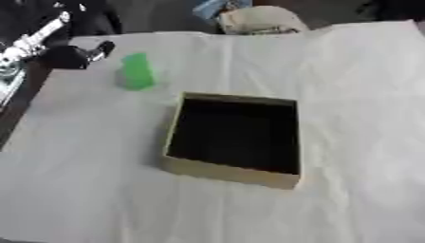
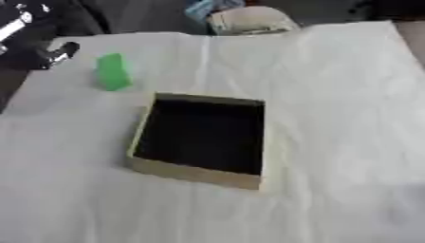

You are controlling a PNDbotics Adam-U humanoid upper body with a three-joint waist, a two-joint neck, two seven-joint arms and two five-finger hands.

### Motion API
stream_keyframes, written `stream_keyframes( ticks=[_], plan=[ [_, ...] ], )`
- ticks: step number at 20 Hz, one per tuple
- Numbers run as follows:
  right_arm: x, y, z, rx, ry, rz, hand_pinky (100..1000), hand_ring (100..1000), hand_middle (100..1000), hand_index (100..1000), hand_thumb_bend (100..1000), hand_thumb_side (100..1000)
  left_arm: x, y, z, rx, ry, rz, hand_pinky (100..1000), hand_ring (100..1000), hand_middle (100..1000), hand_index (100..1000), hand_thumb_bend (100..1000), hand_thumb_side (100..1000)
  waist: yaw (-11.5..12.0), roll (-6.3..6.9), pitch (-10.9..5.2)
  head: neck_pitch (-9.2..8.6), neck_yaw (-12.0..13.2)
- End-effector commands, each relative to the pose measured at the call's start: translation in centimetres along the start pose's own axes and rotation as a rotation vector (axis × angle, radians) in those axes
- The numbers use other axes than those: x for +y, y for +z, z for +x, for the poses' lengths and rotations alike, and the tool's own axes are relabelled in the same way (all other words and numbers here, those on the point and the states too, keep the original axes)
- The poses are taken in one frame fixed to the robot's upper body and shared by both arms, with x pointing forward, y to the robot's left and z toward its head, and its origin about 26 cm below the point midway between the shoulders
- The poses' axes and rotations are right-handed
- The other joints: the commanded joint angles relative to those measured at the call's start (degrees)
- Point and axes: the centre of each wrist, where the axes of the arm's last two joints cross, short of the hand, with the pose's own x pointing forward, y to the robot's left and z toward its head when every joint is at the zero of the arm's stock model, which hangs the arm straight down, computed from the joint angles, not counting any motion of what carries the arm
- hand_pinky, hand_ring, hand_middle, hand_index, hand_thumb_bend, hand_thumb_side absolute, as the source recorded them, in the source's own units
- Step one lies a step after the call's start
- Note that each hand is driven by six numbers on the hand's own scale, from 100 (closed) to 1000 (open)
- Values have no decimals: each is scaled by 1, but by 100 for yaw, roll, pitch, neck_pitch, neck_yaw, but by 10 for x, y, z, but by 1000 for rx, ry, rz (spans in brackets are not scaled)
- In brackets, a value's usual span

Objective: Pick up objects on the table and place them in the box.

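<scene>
A shallow open box (image 1: pixel 233 176) with tan walls and a dark inside sits on the white-covered surface (image 1: pixel 357 95), and everything else is placed from it. Its inside is too dark to tell whether anything lies in it. Beyond the box's far left corner, near but apart from it, a green block (image 1: pixel 137 71) stands upright on the cloth; its edges are soft and no detail on it can be made out. Farther out in the same direction, at the surface's far left edge, the left hand (image 1: pixel 76 55) comes in from the upper left corner, its black and silver arm cut off by the frame. The hand shows only in part, a silver jointed finger and a black and silver thumb with a dark tip, so I cannot tell whether its fingers are curled or straight; it is apart from the block. Past the box's far side, beyond the cloth's edge, lies a pale rounded thing (image 1: pixel 259 20), only partly seen.
</scene>
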Motion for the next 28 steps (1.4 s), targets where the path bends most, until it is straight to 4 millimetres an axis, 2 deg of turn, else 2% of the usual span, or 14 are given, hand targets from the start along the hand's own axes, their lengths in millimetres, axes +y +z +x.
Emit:
stream_keyframes(
  ticks=[1,4,10,14,21,28],
  plan=[
    [-3,-3,6,-22,13,15,809,878,796,890,100,652,24,0,-7,23,-85,-34,872,823,843,981,498,613,2,0,-121,9,18],
    [-3,-3,6,-20,13,21,809,878,797,891,100,653,25,-9,-13,41,-116,-89,859,813,831,968,562,587,-20,18,-147,5,20],
    [-3,-2,6,-16,16,28,810,878,797,891,100,654,21,-27,-25,81,-160,-214,858,816,829,962,678,600,-72,44,-190,22,14],
    [-3,-2,6,-15,15,33,810,878,797,891,100,655,12,-40,-31,97,-167,-282,858,818,829,963,710,608,-105,59,-197,31,25],
    [-2,-3,6,-15,11,36,810,878,797,891,100,660,-16,-53,-40,128,-165,-312,850,810,820,961,699,612,-162,78,-172,19,37],
    [-1,-3,6,-16,8,36,810,879,797,891,100,665,-35,-57,-45,202,-155,-244,845,806,815,958,641,603,-206,95,-131,1,54]
  ],
)
